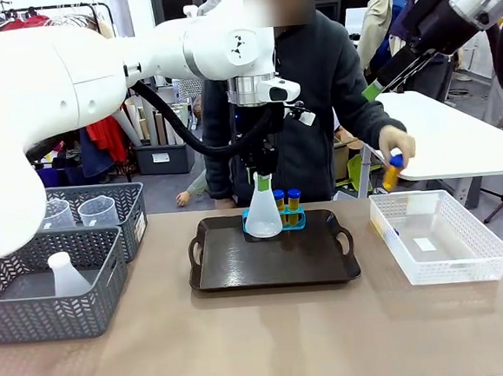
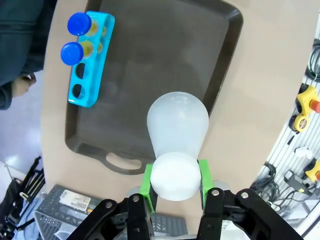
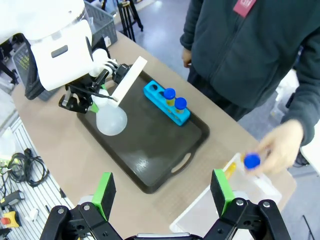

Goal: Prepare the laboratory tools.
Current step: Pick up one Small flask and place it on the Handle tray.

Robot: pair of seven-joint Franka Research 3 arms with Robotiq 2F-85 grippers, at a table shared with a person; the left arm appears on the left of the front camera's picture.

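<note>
Translucent white plastic sat clamped between the green pads (image 2: 148,181) of the left pincer (image 2: 175,176). It was the neck of the conical flask (image 2: 177,122), its bulb hanging straight below the fingers over the black tray (image 2: 165,40). Whether the base touched the tray I could not tell.

The likeliest trouble was a slip or a swing: pinched at two narrow spots, the smooth neck could pivot, and a tilted release would tip the flask. Beyond the pincer, toward the person, the blue rack (image 2: 86,82) with two blue-capped yellow tubes (image 2: 79,23) stood near the bulb but apart from it — a drift that way would knock it.

The person's hand (image 1: 396,144) held a third yellow tube (image 1: 393,173) well off to the pincer's right, above the white mesh basket (image 1: 466,262). If it came to the rack, hand and arm could meet.

Bare tray lay on the robot's side of the pincer, bounded by the raised rim. The right pincer (image 3: 165,192) hung high — jaws wide apart, holding nothing.
</note>
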